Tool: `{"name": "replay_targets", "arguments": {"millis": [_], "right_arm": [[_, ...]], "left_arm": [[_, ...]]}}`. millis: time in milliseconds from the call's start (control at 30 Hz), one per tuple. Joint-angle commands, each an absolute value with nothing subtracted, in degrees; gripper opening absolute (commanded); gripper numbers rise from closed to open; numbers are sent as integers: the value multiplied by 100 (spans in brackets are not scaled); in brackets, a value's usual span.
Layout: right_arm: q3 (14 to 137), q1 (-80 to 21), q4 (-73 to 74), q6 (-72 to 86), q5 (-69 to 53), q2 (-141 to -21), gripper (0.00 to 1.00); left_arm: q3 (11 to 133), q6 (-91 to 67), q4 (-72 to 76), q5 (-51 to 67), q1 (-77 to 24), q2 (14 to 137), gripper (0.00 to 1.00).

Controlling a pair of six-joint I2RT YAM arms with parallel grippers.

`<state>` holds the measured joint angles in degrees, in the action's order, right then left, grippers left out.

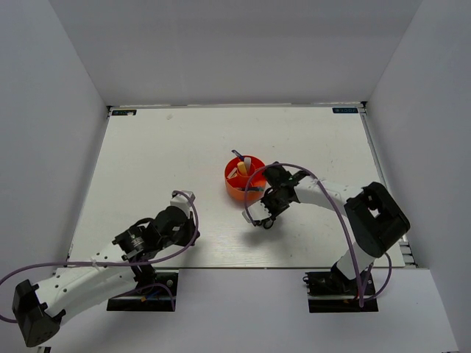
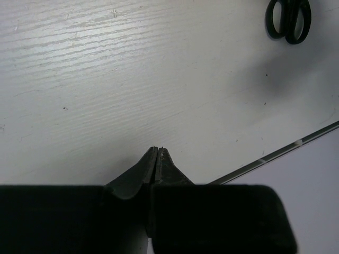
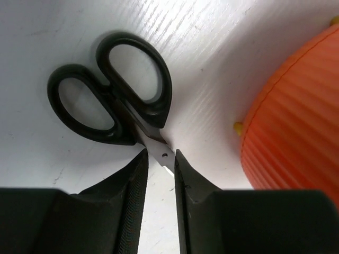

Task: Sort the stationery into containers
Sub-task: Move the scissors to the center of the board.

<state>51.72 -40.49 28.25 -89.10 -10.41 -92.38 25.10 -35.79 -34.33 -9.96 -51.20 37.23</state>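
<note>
The black-handled scissors (image 3: 111, 95) lie just in front of the round orange-red tub (image 3: 296, 116), handles pointing away from my right wrist. My right gripper (image 3: 160, 153) is part open around the scissors' metal blade near the pivot, with a finger on each side. In the top view the right gripper (image 1: 266, 213) is low beside the tub (image 1: 234, 188), which holds a yellow highlighter (image 1: 243, 168) standing up. The scissors' handles (image 1: 254, 218) show under the gripper. My left gripper (image 2: 158, 151) is shut and empty, low over bare table; the scissors (image 2: 288, 21) show far ahead of it.
The left arm's gripper (image 1: 182, 200) rests left of centre near the table's front. The table's front edge (image 2: 296, 144) runs close on the left gripper's right. White walls enclose the table on three sides. A small yellow bit (image 3: 238, 127) shows at the tub's base.
</note>
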Motion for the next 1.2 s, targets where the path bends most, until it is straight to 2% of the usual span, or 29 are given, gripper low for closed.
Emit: {"name": "replay_targets", "arguments": {"millis": [0,267,900,1033,1167], "right_arm": [[5562,-4034,3565,-9333,-1423,-9360,30],[5994,-4174,4587,-9448,-1960,-9519,30],[5572,-4544,4140,-9115,-1758,-9598,30],[5520,-4675,3912,-8860,-1661,-9677,27],[5475,-4825,3569,-8527,-1600,-9729,19]], "left_arm": [[2496,-3621,-3577,-1090,-5133,3569,16],[2426,-3665,-3621,-1037,-5150,3410,16],[2408,-3674,-3595,-958,-5150,3463,16],[2417,-3665,-3595,-932,-5150,3454,16],[2373,-3665,-3542,-905,-5142,3454,16]]}}
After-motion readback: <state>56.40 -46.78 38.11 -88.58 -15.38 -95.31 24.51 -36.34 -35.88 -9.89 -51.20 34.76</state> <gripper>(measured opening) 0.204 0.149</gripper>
